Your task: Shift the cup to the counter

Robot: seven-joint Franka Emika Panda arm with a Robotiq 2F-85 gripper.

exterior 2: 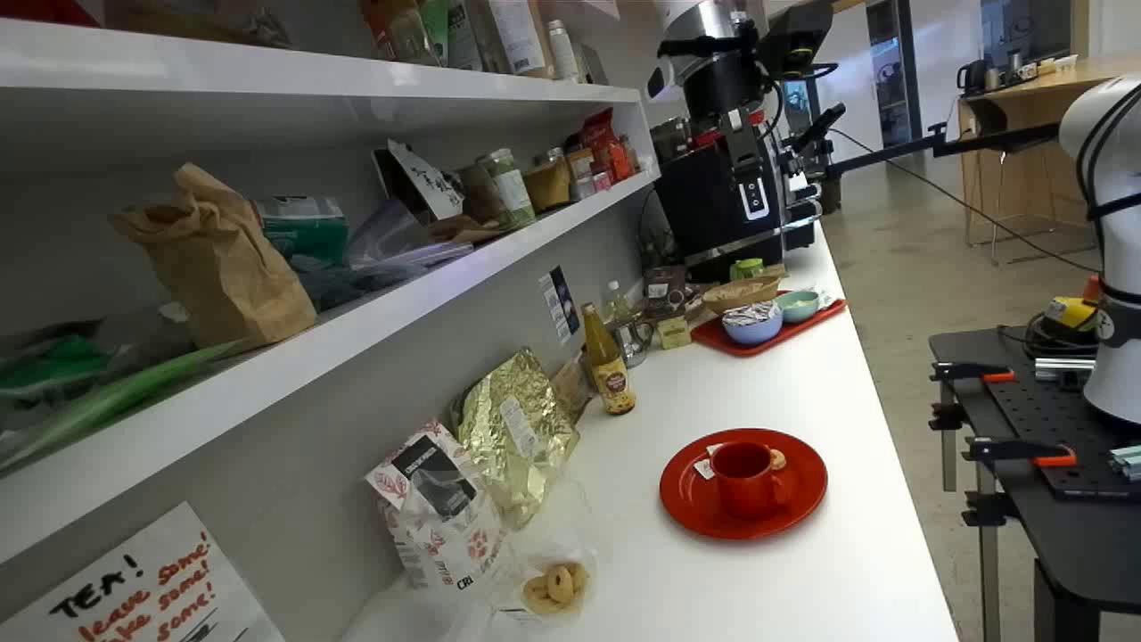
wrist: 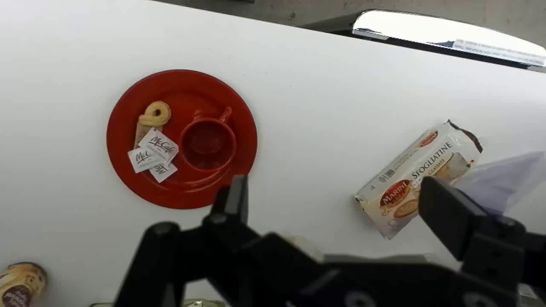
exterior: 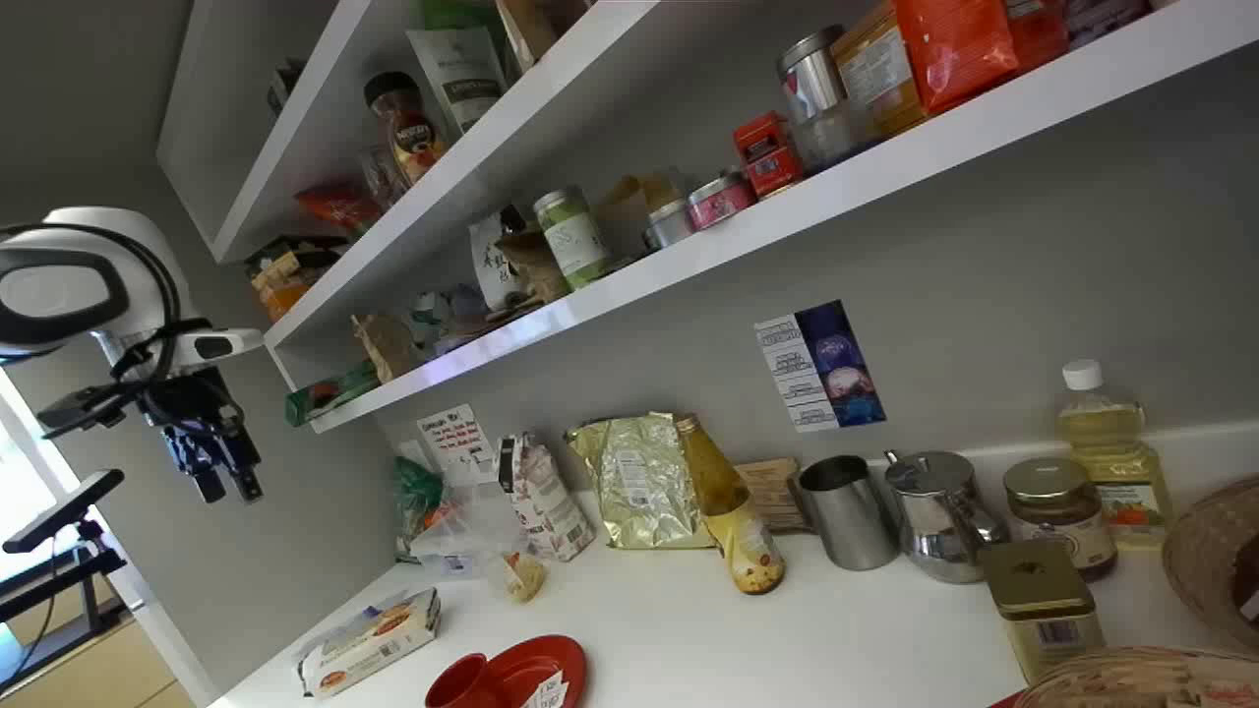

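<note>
I have the gripper spread wide and released; in the wrist view one of its fingertips covers a little of the rim of the red plate, another overlaps the pastry packet, and a pale shape half behind the dark linkage is too blurred for me to name; the red cup stands upright on that plate, just beside the paper sachets, its inside dark; the plate lies on the white counter; in an exterior view the bottom edge cuts off both cup and plate; the arm, itself clipped at the left edge there, carries the gripper fingers-down, well above the counter; in an exterior view the base is cut by the right edge and the wrist by the top, and the links joining them run out of frame; there I can't read the finger gap.
</note>
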